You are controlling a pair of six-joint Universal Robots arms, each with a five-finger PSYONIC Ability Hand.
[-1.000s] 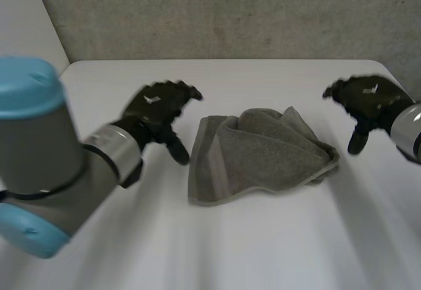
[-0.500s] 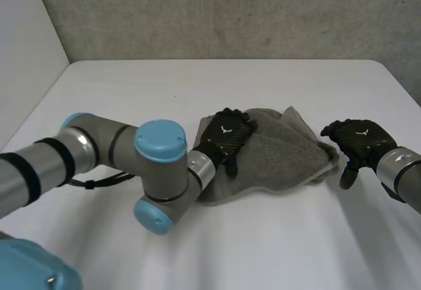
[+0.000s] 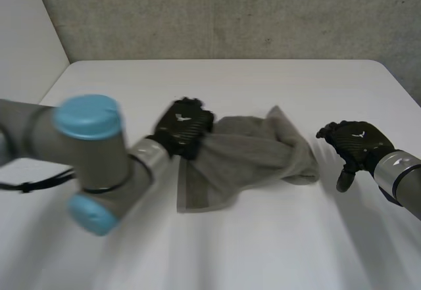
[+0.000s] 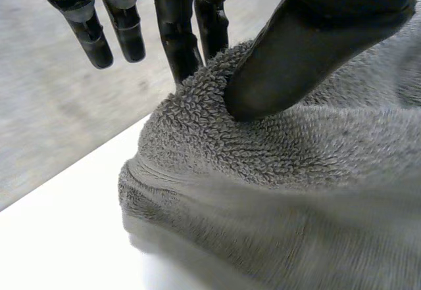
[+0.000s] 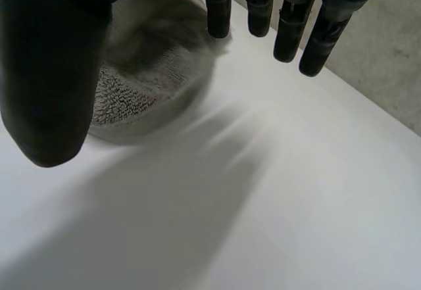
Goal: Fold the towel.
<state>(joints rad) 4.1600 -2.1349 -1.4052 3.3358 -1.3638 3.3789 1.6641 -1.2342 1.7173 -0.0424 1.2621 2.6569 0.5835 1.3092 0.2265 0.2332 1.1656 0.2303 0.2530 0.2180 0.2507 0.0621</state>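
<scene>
Early in the fold, pinching the left edge of the crumpled towel point(image 3: 253, 155) mid-bench point(image 3: 230, 83) in the left hand point(image 3: 184, 125), right hand point(image 3: 352, 142) loose-fingered and empty just right of it; next, probably pulling that edge out to the left to spread the towel.

White table point(image 3: 217, 250), rounded at its far corners, evenly lit. Beyond the left hand point(image 3: 183, 124) a rough speckled grey wall point(image 3: 230, 14) runs across; a plain pale wall point(image 3: 26, 33) meets it alongside.
</scene>
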